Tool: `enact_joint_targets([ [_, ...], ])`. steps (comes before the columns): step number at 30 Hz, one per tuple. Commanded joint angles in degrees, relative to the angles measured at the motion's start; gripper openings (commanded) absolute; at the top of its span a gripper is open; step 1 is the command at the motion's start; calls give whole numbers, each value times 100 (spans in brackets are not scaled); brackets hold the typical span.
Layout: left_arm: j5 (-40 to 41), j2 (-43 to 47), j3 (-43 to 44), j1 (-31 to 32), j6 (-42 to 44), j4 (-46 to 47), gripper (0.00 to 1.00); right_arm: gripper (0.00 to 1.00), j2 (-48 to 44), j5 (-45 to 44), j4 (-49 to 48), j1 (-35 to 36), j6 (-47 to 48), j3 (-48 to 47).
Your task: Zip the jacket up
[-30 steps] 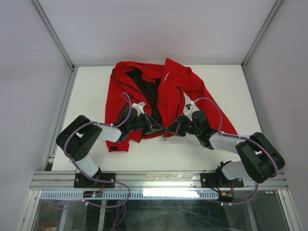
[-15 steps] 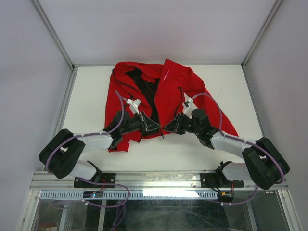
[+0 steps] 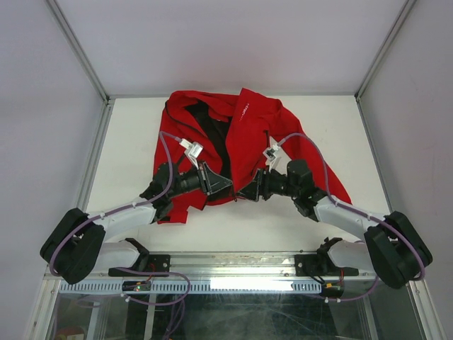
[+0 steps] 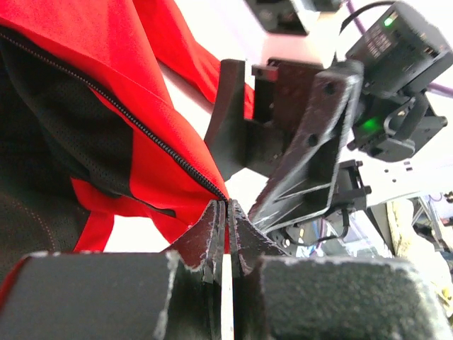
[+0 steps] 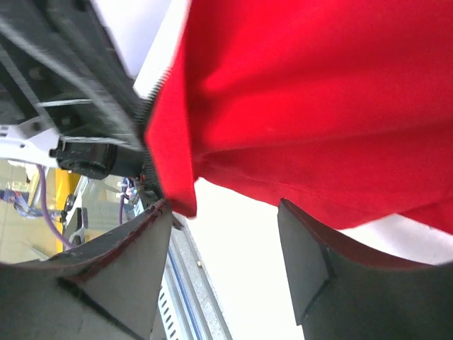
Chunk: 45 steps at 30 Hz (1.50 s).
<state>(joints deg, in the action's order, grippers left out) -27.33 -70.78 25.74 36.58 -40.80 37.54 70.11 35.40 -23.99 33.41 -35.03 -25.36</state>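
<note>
The red jacket [image 3: 248, 131] lies spread on the white table, its front open and the black lining [image 3: 216, 138] showing. My left gripper [image 3: 218, 186] is shut on the jacket's bottom edge, right where the dark zipper track [image 4: 152, 138] ends; in the left wrist view my left gripper [image 4: 227, 207] pinches a sliver of red fabric there. My right gripper [image 3: 245, 191] faces it a short way to the right and stands open. In the right wrist view my right gripper [image 5: 225, 216] has only white table between its fingers, with the jacket's red hem [image 5: 304, 120] just above them.
The white table [image 3: 127, 142] is walled by white panels on three sides. A metal rail [image 3: 233, 265] runs along the near edge by the arm bases. The jacket's right sleeve [image 3: 333, 185] lies beside my right arm.
My right gripper has opened and let go of the jacket's edge. Both grippers have risen higher above the table, and the left gripper has carried the hem slightly away.
</note>
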Motion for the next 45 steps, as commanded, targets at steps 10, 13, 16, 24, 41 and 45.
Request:
enact_joint_targets([
  [10,-1253,232,-283,-138,303,1210,0,67,-120,1045,-1588,-90,318,-67],
  [13,-1395,227,-284,-138,235,1361,0,65,45,1279,-2019,-88,190,-32],
  [16,-1428,215,-338,-140,168,1551,0,61,214,1567,-2409,-61,79,-9],
  [24,-1440,115,-384,-133,45,1965,0,50,469,1860,-2875,39,1,71],
  [41,-675,666,-376,-135,233,717,19,0,319,1528,-2921,62,-134,-1],
  [45,106,1415,-452,-133,202,-466,35,0,63,1132,-2100,99,116,-97],
])
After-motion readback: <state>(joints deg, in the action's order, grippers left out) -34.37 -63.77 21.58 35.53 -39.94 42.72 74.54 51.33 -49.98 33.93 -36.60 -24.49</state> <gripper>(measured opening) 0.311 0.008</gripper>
